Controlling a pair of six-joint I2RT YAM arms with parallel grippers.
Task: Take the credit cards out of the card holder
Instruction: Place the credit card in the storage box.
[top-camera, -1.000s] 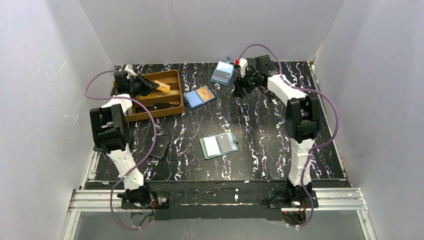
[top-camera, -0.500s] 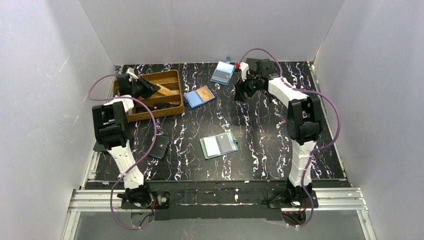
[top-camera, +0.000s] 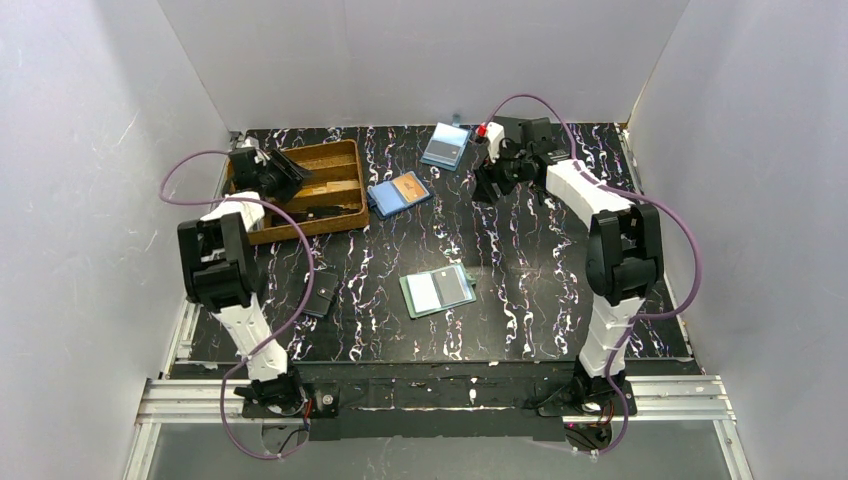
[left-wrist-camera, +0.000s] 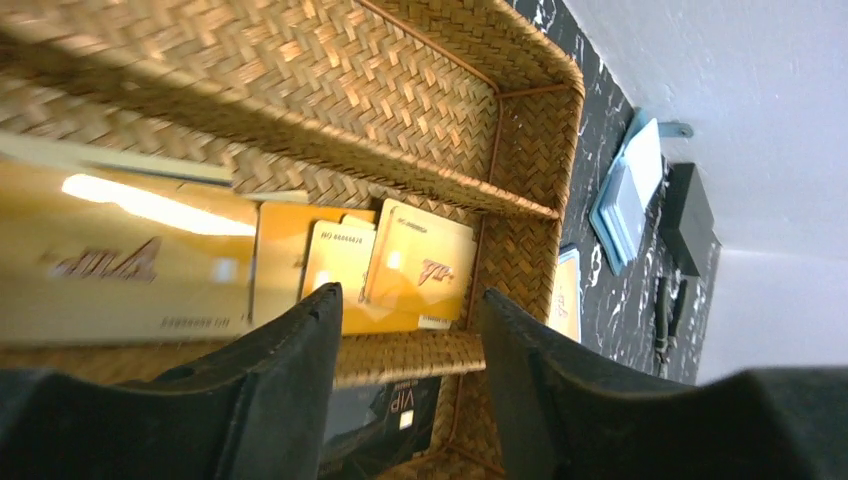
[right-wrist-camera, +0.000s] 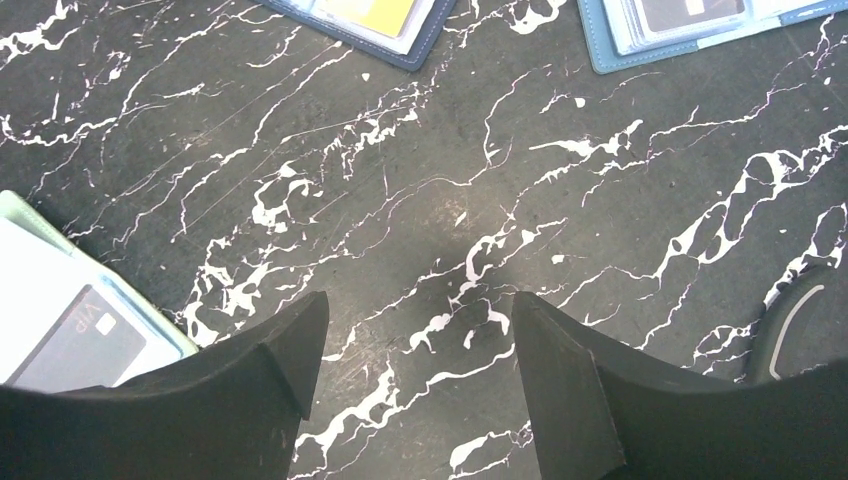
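**A:** Where is the card holder lying?

**B:** The card holder (top-camera: 438, 291) is lying open and flat near the middle of the black marbled table (top-camera: 530, 300). It is showing a pale card (top-camera: 424, 293) and a dark grey card (top-camera: 455, 288) side by side.

**A:** Is either gripper touching it?

**B:** Neither. The right gripper (right-wrist-camera: 418, 300) is hovering over bare table toward the far side, well apart from it, with its jaws spread and nothing between them. The left gripper (left-wrist-camera: 410, 295) is hanging over the woven basket (left-wrist-camera: 520, 150) at the far left. Its jaws are parted too and gripping nothing, and gold cards (left-wrist-camera: 420, 265) are lying in the basket beneath it.

**A:** What else is sitting around?

**B:** A bright blue holder (top-camera: 399, 193) carrying an orange card is lying just beside the basket. A pale-blue holder (top-camera: 445, 146) is resting at the far edge, near the right gripper. A small dark flat piece (top-camera: 320, 293) is lying left of the card holder; I cannot tell what it is.
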